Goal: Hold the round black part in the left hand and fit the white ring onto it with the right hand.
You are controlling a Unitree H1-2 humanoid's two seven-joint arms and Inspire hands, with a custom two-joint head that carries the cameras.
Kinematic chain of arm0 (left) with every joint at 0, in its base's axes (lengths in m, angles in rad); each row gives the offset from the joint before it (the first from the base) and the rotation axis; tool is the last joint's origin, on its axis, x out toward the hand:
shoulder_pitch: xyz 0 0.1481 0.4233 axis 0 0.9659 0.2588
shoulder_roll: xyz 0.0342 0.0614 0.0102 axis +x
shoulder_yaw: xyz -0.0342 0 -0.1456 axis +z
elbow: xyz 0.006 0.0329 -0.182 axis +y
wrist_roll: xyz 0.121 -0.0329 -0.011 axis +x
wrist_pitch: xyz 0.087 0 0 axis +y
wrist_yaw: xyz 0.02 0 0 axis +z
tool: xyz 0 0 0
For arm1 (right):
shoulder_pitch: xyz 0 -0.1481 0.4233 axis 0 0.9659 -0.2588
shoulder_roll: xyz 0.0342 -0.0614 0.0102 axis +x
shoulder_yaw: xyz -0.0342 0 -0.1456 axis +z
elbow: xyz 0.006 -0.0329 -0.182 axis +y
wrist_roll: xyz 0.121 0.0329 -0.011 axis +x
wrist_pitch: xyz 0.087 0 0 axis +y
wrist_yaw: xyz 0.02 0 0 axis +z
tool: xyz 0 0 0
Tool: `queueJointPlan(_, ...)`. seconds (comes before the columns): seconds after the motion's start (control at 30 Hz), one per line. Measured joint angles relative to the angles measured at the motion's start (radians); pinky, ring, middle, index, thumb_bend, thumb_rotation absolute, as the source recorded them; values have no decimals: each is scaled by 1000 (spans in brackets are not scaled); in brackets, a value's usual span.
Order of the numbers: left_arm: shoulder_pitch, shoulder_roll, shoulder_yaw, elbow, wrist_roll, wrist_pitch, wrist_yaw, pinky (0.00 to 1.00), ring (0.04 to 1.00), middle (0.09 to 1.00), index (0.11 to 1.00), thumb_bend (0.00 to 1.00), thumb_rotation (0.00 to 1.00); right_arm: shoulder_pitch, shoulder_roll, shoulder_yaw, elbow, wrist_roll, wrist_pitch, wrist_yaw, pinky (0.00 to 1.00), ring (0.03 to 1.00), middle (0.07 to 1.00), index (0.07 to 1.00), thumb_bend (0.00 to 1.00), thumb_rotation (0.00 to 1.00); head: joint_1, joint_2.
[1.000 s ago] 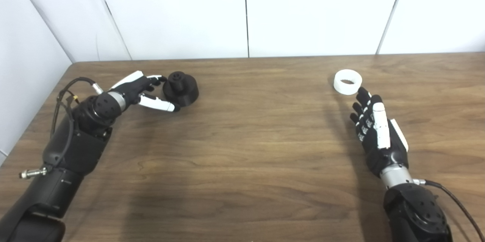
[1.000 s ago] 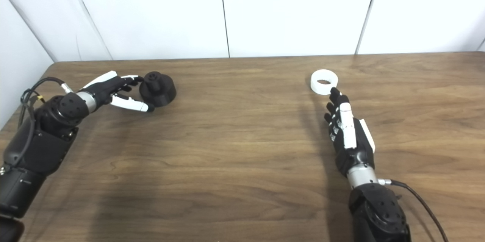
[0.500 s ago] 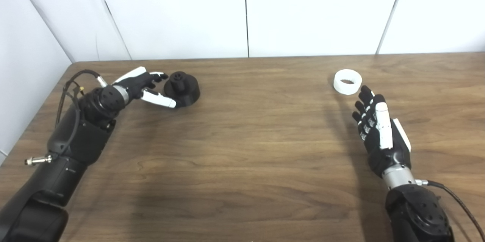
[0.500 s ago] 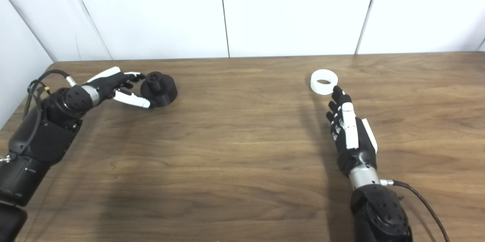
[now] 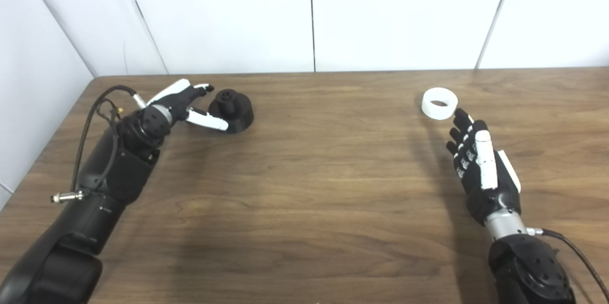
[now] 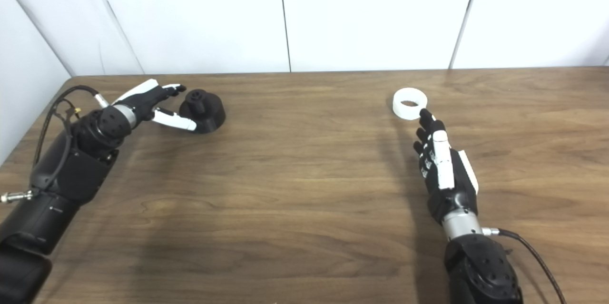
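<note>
The round black part point(image 5: 232, 110) with a raised hub sits on the wooden table point(image 5: 314, 171) at the far left. My left hand point(image 5: 183, 104) is open just left of it, fingers spread around its near-left side, thumb tip by its base; no firm hold shows. The white ring point(image 5: 439, 103) lies flat at the far right. My right hand point(image 5: 476, 161) is open with straight fingers, fingertips just short of the ring's near edge, holding nothing.
White wall panels point(image 5: 309, 14) stand behind the table's back edge. The table's left edge runs close to my left arm point(image 5: 95, 185). A cable point(image 5: 575, 256) trails from my right wrist at the bottom right.
My left hand and arm have moved farther away along the table and closer around the black part, which slid slightly right. My right hand stayed nearly still. The camera shifted slightly.
</note>
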Motion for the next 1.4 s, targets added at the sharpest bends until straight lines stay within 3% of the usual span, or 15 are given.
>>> queueJointPlan(0.17,0,-23,-15,6,13,-6,9,861,978,976,965,1000,382,0,0,-2,-1,-4,0,-1,1000,1000,993,950,490,1000,2,2)
queueJointPlan(0.63,-7,-26,-38,6,17,-26,4,875,964,940,910,1000,406,0,-2,-10,-1,-10,0,-1,1000,1000,987,943,490,1000,0,2)
queueJointPlan(1.17,-6,-37,-39,6,14,-63,9,855,933,890,772,956,288,-1,-2,-10,-4,-17,2,-1,1000,1000,982,947,491,1000,0,-2)
queueJointPlan(1.4,14,-56,-17,6,8,-104,53,842,926,881,743,917,225,-2,0,-10,-27,-18,15,-4,1000,1000,979,943,488,1000,0,-2)
